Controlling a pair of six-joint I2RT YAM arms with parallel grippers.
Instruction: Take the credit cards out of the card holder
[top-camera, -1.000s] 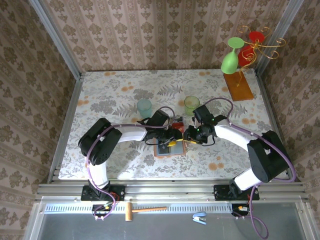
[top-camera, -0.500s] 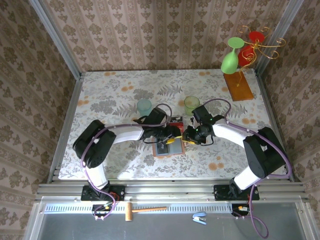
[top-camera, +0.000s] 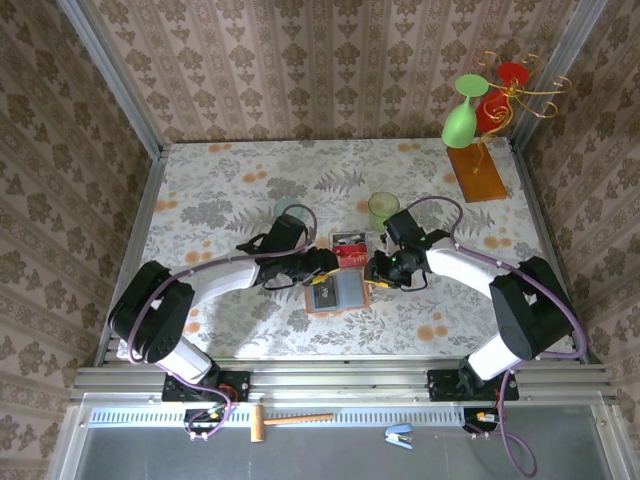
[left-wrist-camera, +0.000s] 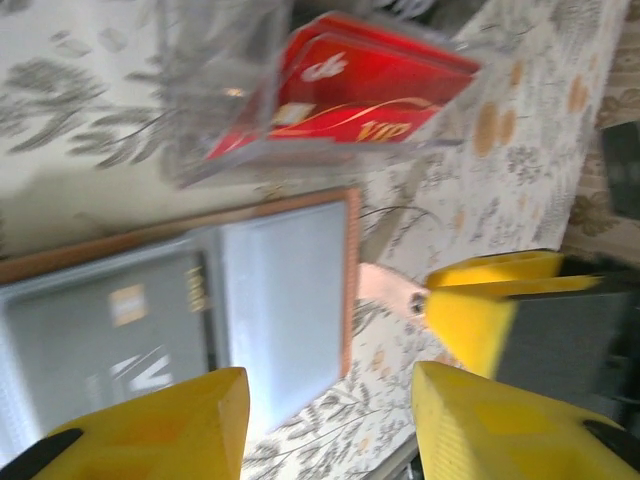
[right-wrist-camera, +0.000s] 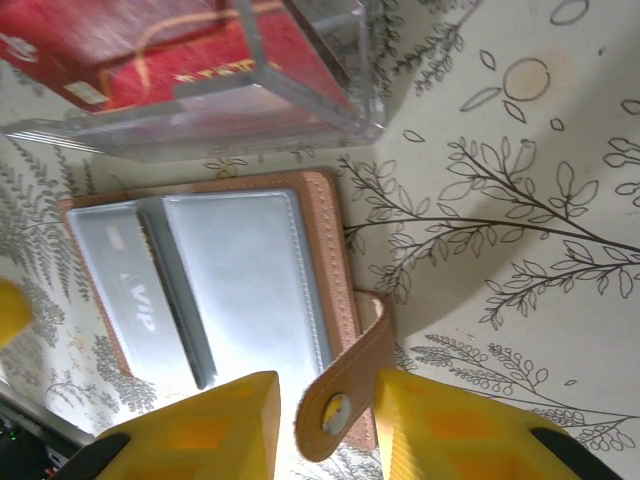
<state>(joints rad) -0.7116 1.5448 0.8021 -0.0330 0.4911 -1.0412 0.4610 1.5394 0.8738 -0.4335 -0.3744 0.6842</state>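
From above, the open tan-brown leather card holder lay near the middle of the flower-patterned table, a little toward its near edge. Just behind it stood a clear plastic tray with a red credit card inside. The left gripper hung at the left side of the card holder, and the right gripper was at its right side.

In the left wrist view, the yellow fingers of the left gripper were spread apart above the card holder, with nothing between them. A dark credit card with pale markings sat in a grey-blue pocket of the card holder.

In the right wrist view, the right gripper was partly open at the leather strap of the card holder, near its metal snap. The tray with the red credit card stood just beside the far edge of the card holder.
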